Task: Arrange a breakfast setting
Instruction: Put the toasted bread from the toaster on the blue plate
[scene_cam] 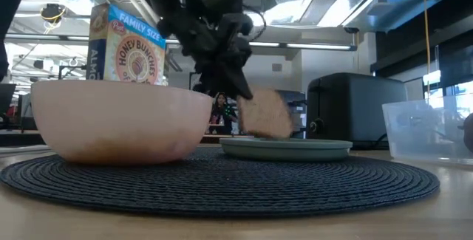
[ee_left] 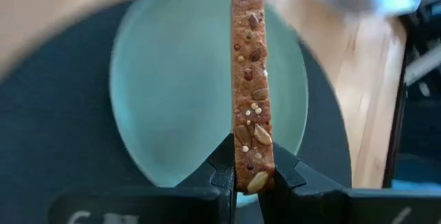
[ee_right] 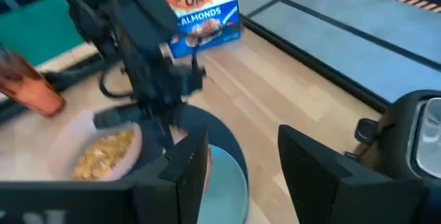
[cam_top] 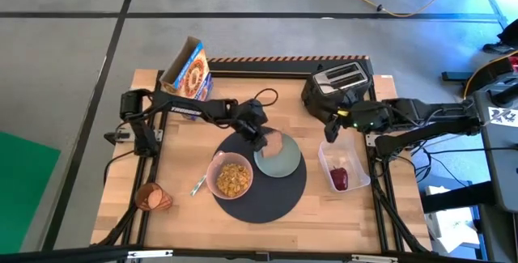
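Observation:
My left gripper is shut on the toast slice over the pale-green plate, which lies on the round dark-grey mat. The pink bowl of cereal stands on the mat's left part. The metal spoon lies on the table left of the mat. The small amber cup stands upright at the near left. The red fruit sits in the clear tub. My right gripper is open and empty between the toaster and the tub. My left gripper pinches the toast slice's two flat faces between its two fingers, at the slice's left end. The fingers slant down from the far left. The slice stands on edge and reaches out past the fingers over the plate. In the low view its lower edge is close above the plate; whether they touch, I cannot tell.
A black toaster stands at the far right and a cereal box at the far left. Cables lie by the left arm's base. Bare wood shows at the near right and in the far middle.

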You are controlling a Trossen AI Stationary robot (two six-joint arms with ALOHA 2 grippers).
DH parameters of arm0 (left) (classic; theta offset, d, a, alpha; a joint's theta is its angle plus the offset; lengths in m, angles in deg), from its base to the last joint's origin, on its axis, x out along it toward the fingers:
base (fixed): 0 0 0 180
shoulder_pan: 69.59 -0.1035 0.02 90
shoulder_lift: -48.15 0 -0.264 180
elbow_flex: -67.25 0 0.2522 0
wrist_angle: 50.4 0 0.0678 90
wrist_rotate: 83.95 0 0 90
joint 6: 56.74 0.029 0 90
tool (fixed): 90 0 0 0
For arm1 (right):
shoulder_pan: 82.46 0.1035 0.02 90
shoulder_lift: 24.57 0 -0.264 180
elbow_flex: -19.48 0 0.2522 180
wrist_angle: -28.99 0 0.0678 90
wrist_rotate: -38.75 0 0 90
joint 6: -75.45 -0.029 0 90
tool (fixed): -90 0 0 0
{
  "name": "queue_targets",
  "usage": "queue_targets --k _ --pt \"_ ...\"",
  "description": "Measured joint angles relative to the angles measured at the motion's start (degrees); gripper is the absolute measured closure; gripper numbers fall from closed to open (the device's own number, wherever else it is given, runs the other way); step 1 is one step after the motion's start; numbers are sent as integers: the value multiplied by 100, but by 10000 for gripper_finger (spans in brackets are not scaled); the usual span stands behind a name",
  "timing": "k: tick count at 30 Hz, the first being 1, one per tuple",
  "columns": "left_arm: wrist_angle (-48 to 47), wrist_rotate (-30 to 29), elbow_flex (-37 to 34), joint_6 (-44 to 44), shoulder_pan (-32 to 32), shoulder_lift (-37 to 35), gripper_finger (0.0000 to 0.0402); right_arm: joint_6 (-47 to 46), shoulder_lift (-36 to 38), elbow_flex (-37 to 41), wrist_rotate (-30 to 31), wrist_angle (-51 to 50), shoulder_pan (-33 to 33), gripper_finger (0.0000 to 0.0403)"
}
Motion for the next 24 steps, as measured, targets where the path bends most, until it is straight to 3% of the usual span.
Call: queue_targets --k 8,14,19,24 --pt "-87 276 -2 270 -50 278 363 -614 -37 0 -64 248 7 237" --pt "-103 87 0 442 -77 278 301 -615 -95 -2 -195 152 4 234" --pt "-397 128 0 446 -116 204 248 -894 -169 -4 -255 -750 4 201" --pt "-731 63 0 638 -131 -38 222 -1615 -238 -4 -587 -1584 0 154"
